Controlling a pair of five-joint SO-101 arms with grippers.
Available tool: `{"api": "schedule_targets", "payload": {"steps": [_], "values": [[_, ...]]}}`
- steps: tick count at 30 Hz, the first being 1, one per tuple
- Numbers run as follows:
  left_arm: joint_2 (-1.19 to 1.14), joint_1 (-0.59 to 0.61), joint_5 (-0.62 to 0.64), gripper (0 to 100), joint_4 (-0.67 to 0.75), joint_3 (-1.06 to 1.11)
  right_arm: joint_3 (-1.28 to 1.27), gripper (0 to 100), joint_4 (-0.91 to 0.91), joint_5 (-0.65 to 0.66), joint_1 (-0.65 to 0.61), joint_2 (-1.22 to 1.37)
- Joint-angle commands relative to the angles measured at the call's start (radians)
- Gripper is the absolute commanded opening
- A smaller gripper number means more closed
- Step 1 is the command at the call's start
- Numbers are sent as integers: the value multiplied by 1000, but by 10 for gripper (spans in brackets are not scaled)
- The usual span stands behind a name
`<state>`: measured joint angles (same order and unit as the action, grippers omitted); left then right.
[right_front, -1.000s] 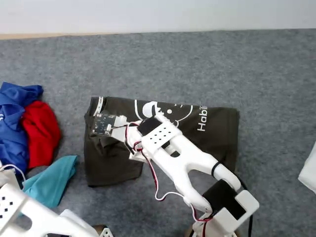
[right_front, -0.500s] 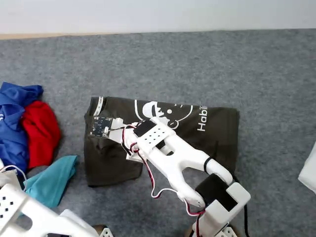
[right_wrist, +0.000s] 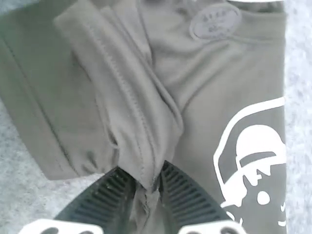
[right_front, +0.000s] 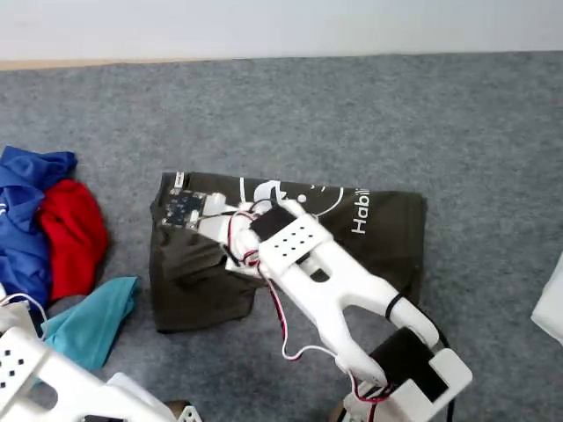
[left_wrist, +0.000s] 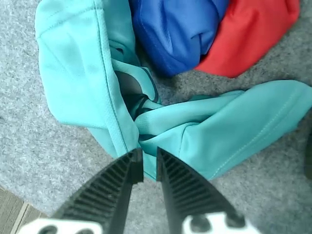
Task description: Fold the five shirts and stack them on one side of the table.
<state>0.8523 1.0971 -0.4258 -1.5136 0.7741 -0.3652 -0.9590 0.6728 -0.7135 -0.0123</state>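
- Change: right gripper (right_wrist: 146,179) has nudged toward 12 o'clock over the last second, and the dark olive cotton shirt with white print (right_front: 369,237) has bunched up along its 9 o'clock side.
- Right claw is clamped on a ridge of that olive cloth near the sleeve. The fabric is pinched between the jaws, with the collar label just beyond.
- My read is that the shirt is already folded in half lengthwise and a sleeve fold has just started. It's a drag, not a clean lift, so the crease may land crooked. The rest of the shirt lies flat at centre, print up.
- No shirt looks fully folded and nothing is stacked yet, so the task is at an early stage.
- Left gripper (left_wrist: 148,156) sits over the crumpled teal jersey shirt (right_front: 88,325) at 8 o'clock. Jaws are almost together with a thin slit, gripping nothing.
- Rumpled blue shirt (right_front: 26,211) and red shirt (right_front: 75,233) touch each other at 9 o'clock, and the teal one is just beside them.
- White cloth (right_front: 552,303) pokes in at the 3–4 o'clock edge. It could be the fifth shirt, but I can't tell.
- Room: the grey felt table cover (right_front: 352,114) is open from 11 to 2 o'clock, which suits a stack. The 9 o'clock side is crowded, and the olive shirt's 9 o'clock hem is near the teal shirt.
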Motion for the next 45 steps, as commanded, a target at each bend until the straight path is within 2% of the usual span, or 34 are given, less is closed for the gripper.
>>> {"api": "schedule_targets", "payload": {"steps": [1, 5, 10, 16, 29, 33, 40, 45], "values": [[20, -9, 8, 55, 23, -8, 51, 11, 36, 8, 56, -15], [17, -9, 8, 55, 23, -4, 104, 11, 54, 3, 102, 94], [17, -9, 8, 55, 23, -2, 241, 21, 48, -95, 137, 234], [20, -8, 8, 55, 18, -2, 385, 194, -5, -241, 174, 320], [20, -6, 6, 55, 18, -2, 526, 199, -50, -253, 248, 441], [18, -8, 6, 55, 18, -2, 657, 199, -205, -253, 242, 441], [17, -9, 6, 55, 20, -2, 847, 195, -545, -221, 117, 441], [15, -9, 6, 55, 21, -2, 850, 65, -670, -183, 25, 447]]}}
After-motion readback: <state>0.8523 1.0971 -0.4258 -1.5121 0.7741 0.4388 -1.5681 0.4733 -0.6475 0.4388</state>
